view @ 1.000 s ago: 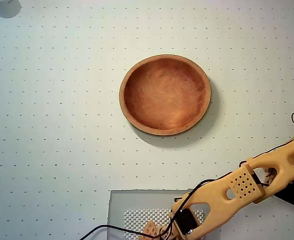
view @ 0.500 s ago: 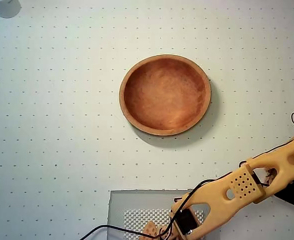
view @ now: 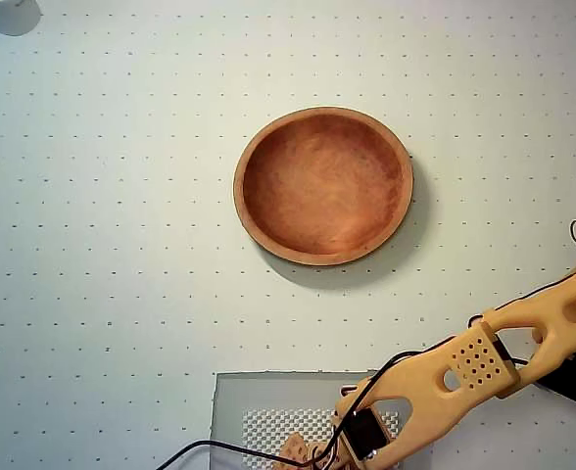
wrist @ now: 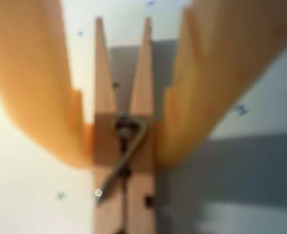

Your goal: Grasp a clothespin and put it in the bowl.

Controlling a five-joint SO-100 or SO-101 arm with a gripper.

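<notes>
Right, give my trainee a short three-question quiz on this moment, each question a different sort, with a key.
1. True or false: the bowl already holds a clothespin.
2. In the wrist view, the gripper is: A) open over a bare table, B) shut on the clothespin at its wire spring, C) holding the bowl's rim.
3. Fill the gap: in the overhead view the arm's base sits over a grey ____ at the bottom edge, below the bowl.

Key: 1 false, the bowl is empty. 2 B, both fingers press the pin's sides. 3 mat.
</notes>
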